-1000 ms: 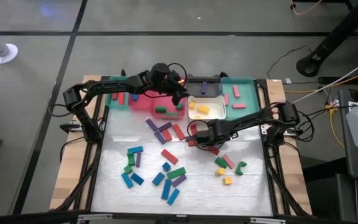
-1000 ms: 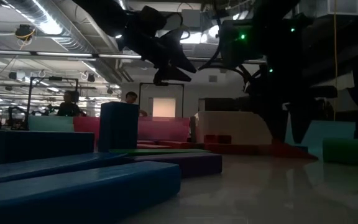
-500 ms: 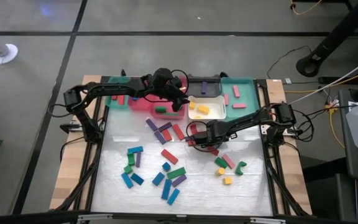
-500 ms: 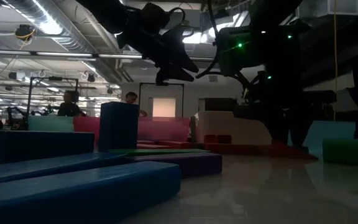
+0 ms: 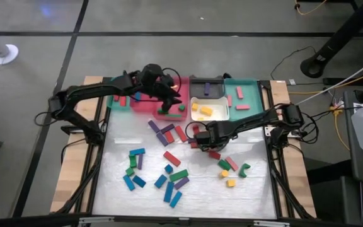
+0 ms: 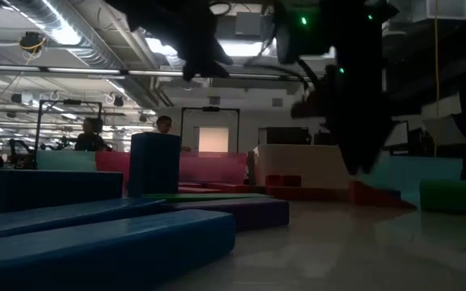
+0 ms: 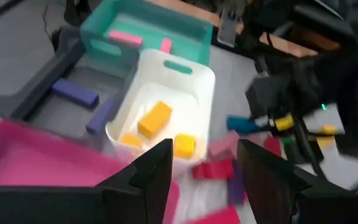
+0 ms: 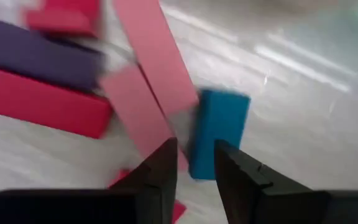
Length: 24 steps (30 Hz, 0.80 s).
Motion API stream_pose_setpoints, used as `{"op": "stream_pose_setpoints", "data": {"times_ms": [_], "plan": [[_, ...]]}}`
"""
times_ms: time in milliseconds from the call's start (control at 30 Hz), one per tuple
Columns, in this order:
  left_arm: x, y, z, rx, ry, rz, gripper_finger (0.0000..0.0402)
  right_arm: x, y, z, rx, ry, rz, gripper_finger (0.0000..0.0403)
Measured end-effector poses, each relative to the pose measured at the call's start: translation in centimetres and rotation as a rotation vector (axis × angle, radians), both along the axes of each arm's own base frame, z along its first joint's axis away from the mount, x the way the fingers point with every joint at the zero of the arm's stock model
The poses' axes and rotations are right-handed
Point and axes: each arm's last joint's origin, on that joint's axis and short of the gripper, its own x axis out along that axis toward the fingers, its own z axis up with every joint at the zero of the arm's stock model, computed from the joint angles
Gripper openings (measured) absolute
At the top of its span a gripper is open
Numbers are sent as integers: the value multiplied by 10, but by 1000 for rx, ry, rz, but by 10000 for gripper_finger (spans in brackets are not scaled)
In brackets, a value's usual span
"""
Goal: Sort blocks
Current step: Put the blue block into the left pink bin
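Now my left gripper (image 5: 169, 98) has pulled back over the pink plastic tray (image 5: 145, 106), its jaws apart and empty, so I judge its drop is done. My right gripper (image 5: 197, 135) hangs low over the crowded red and pink bar blocks (image 8: 148, 68) mid-table, but I cannot tell whether it has caught one. A small blue block (image 8: 217, 130) and a purple bar (image 8: 36, 59) lie tight alongside and could get dragged.

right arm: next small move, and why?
Probably lift straight up a little to check the grip. The right gripper sits low among the red and pink blocks mid-table, fingers nearly together, but no view shows a block clearly between them. The left gripper hangs open over the pink tray.
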Motion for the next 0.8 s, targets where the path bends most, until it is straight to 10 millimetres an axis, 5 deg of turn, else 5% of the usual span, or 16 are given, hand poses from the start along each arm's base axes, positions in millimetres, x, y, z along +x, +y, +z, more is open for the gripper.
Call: {"op": "stream_pose_setpoints", "data": {"times_ms": [133,367,800], "plan": [[-16,-7,9,-57,35,28,169,6,-1,27,-34,-94,75,59],[-28,-12,16,-77,57,42,169,7,-2,40,-95,-56,210,3],[-32,-15,11,-110,125,41,169,4,-2,39,-62,-22,187,93]]}}
